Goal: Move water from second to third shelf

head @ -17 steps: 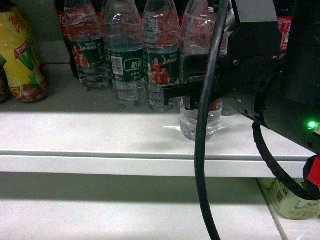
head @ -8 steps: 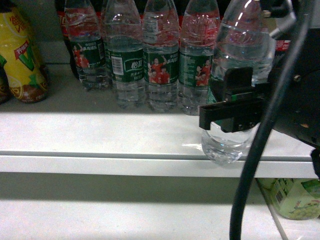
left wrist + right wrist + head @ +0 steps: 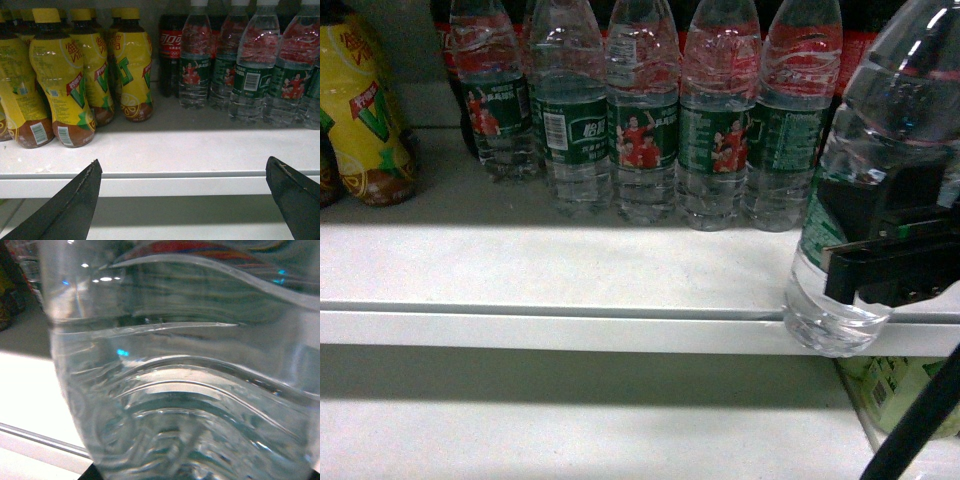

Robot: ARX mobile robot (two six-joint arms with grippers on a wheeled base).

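Past the shelf lip (image 3: 620, 328), right of the bottle row (image 3: 650, 110), your right pincer (image 3: 880, 262) clamps the water (image 3: 865, 190) mid-body. Clear the edge fully before changing height; keep it upright. Left pincer (image 3: 185, 200) hangs wide, empty.

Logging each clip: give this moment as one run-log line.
phase: carrying out | right gripper: shut on water bottle, base past shelf edge | left gripper: open, empty | five water bottles in row
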